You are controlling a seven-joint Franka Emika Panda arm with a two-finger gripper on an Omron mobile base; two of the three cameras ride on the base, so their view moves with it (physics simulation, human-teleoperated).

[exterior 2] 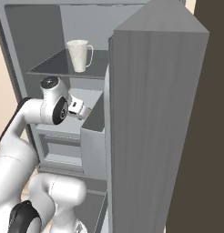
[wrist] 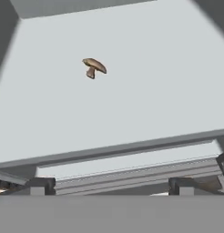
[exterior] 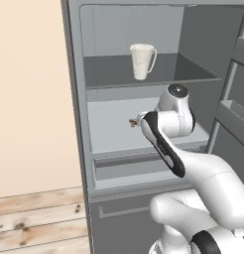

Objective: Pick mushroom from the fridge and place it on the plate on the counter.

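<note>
Left base view: fridge (exterior: 74, 124) stands open, white measuring jug (exterior: 142, 61) on the upper shelf. Arm reaches in at the middle shelf (exterior: 109, 131); the mushroom (exterior: 133, 122) is a tiny brown speck on that shelf, just left of the wrist, w/ the hand itself hidden behind the arm's joint. Drawer (exterior: 129, 166) sits below the shelf front.

Right base view: gripper (exterior 2: 84, 111) pokes out past the wrist over the middle shelf, partly cut off by the door (exterior 2: 150, 118) and its rack. Can't tell finger spacing from here. Jug above on the upper shelf.

Hand view: mushroom (wrist: 94, 67) lies on the pale shelf floor, well apart from the fingertips (wrist: 41, 185), ahead of them and a bit toward the left tip's side of the gap. Cap's long axis runs roughly across the view, slightly slanted, stem pointing down-left. Fingers spread wide, nothing between them.

Judgement: approach phase; next move needs a reach fwd/down plus a small shift left to centre the mushroom between the tips before closing
</note>
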